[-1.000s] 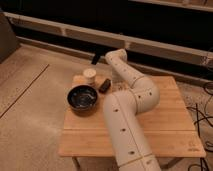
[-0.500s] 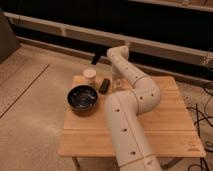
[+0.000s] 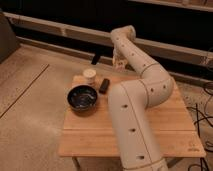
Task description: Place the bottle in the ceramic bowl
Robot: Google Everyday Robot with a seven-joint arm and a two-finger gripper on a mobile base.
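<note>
Gripping bottle, end effector high behind bowl

I see the bottle as a small pale thing with a reddish tint at one end. It is up in the air, above the far edge of the surface, and it touches nothing there. The pincer hangs at this same place with its fingers closed around the bottle, which seems roughly upright, though I cannot read its outline well. The ceramic bowl is round, glossy and very dark, with pale glints inside. It stands upright on the left part of the surface, nearer to me than the bottle and well apart from it.
</note>
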